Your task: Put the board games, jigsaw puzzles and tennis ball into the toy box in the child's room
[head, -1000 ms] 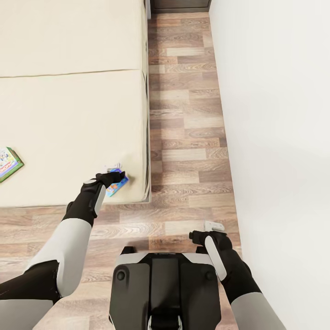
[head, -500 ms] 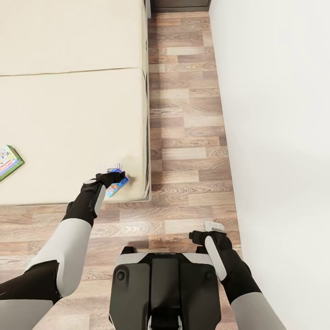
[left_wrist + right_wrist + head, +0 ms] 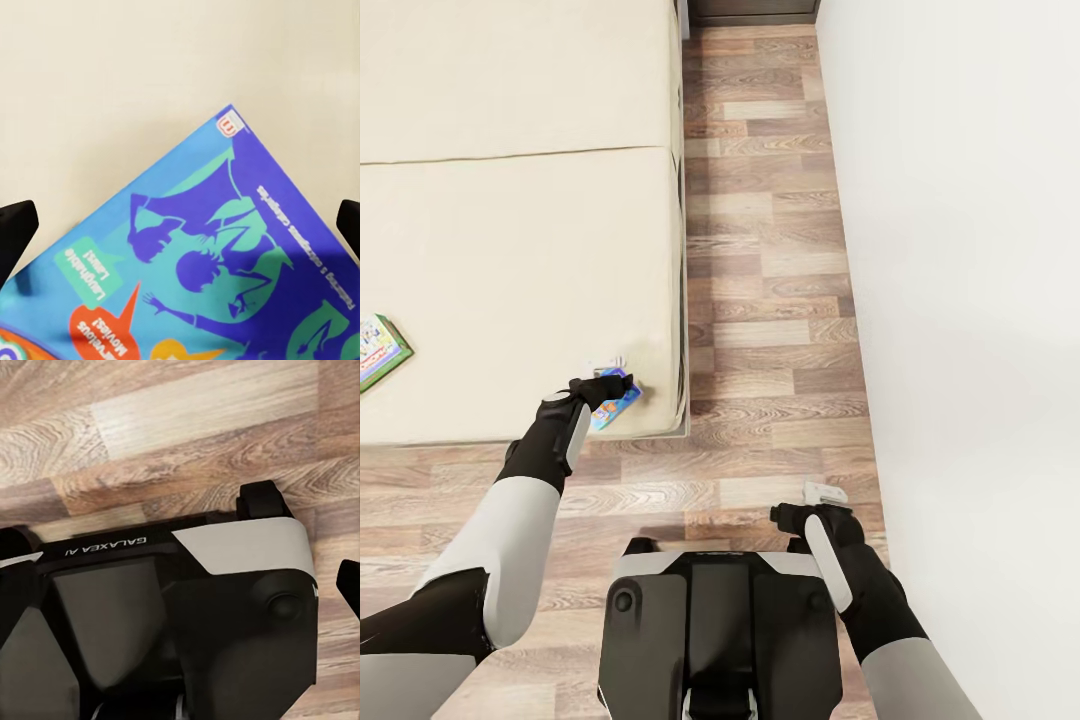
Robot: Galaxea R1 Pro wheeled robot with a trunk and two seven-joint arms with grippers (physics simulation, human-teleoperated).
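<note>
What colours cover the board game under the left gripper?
Mostly blue board game with teal and purple shapes; left wrist view.

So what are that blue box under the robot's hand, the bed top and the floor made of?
The blue board game looks like printed card with a smooth finish: flat, with sharp cartoon graphics and lettering. The bed top seems a matte beige fabric mattress, plain with one seam. The floor looks like wood planks, grain and board joints showing, though it could be laminate.

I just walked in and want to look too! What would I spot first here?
Probably the bright blue board game lying near the corner of the big beige bed, with the left gripper right over it, fingers spread wide. Then another colourful game box farther left on the mattress, and the right gripper held low over the wood floor.
</note>
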